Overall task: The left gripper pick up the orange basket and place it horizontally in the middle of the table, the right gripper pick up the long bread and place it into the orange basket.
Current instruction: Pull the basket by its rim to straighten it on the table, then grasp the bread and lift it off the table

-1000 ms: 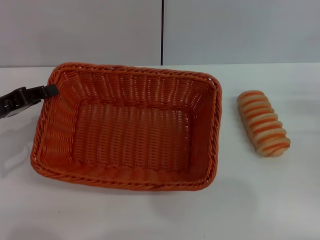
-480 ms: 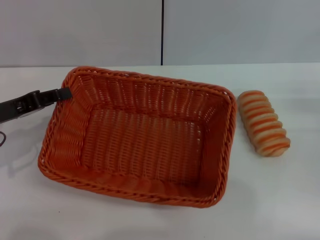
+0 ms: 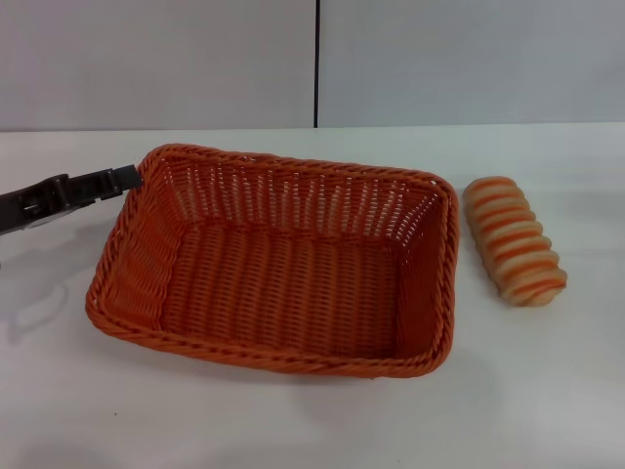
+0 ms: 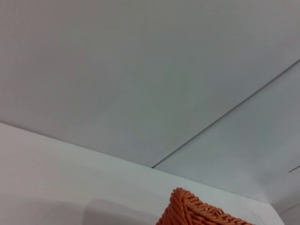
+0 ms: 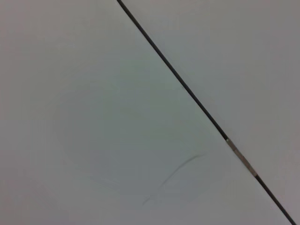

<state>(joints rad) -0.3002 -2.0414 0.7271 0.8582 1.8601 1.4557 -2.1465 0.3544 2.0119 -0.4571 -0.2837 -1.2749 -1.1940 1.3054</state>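
Observation:
The orange basket point(image 3: 283, 264) lies lengthwise across the middle of the white table point(image 3: 293, 425), open side up and empty. My left gripper point(image 3: 129, 178) reaches in from the left and is opening at the rim at the basket's far left corner. That corner of the orange basket point(image 4: 187, 208) also shows in the left wrist view. The long bread point(image 3: 515, 240), striped side up, lies on the table just right of the basket and apart from it. My right gripper is out of view; the right wrist view holds only a plain wall.
A grey wall with a dark vertical seam point(image 3: 317, 63) rises behind the table's far edge. Bare tabletop stretches in front of the basket and to the right of the bread.
The left gripper has carried the basket to the right, toward the bread, and its left end has come down nearer the table. The bread has not moved.

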